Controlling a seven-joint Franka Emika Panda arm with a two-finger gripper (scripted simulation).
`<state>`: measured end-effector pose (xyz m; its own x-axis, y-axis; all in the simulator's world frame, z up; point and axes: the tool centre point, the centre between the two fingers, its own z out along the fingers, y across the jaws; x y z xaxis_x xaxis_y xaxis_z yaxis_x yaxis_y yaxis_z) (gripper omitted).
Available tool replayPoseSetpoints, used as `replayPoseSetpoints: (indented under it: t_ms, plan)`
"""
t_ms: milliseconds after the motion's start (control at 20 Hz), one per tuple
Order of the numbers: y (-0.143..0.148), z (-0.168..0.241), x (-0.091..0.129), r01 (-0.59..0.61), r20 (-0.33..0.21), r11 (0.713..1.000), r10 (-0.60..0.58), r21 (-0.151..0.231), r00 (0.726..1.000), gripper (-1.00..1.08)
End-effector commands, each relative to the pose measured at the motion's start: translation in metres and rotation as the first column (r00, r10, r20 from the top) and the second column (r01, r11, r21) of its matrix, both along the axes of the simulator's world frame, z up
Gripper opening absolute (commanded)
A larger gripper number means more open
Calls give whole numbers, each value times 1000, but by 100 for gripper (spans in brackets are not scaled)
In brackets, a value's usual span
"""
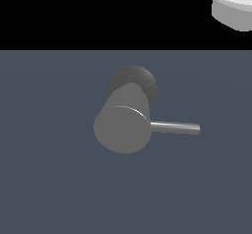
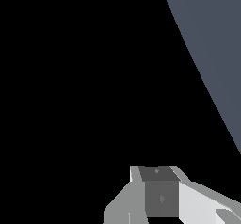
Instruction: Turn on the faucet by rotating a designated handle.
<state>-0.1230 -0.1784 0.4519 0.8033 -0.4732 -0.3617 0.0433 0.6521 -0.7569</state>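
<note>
Faucet [image 1: 121, 125] untouched, white arm [image 1: 235, 7] far off, top corner.

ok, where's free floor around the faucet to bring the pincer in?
Bare floor borders the faucet on the exterior view's left and along the lower edge. The handle takes up the exterior view's right side. The robot arm sits at the upper right corner. The pincer faces mostly blackness.

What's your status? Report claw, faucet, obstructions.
Claw off the faucet, state unclear. Handle untouched, pointing to exterior view's right. Nothing blocking seen.
</note>
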Motion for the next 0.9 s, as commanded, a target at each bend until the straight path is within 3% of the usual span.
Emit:
replayPoseSetpoints:
  t_ms: [0, 200, 400, 600, 850]
  plan:
    - [-33, -22, 2, 118, -24, 991, -117, 66, 993, -100]
    - [-78, -68, 2, 285, -109, 944, -270, 164, 957, -100]
    - [-110, -124, -2, 431, -231, 871, -380, 235, 896, -100]
    - [-127, -184, -9, 545, -366, 793, -438, 274, 821, -100]
    - [-129, -246, -18, 633, -505, 719, -448, 288, 738, -100]
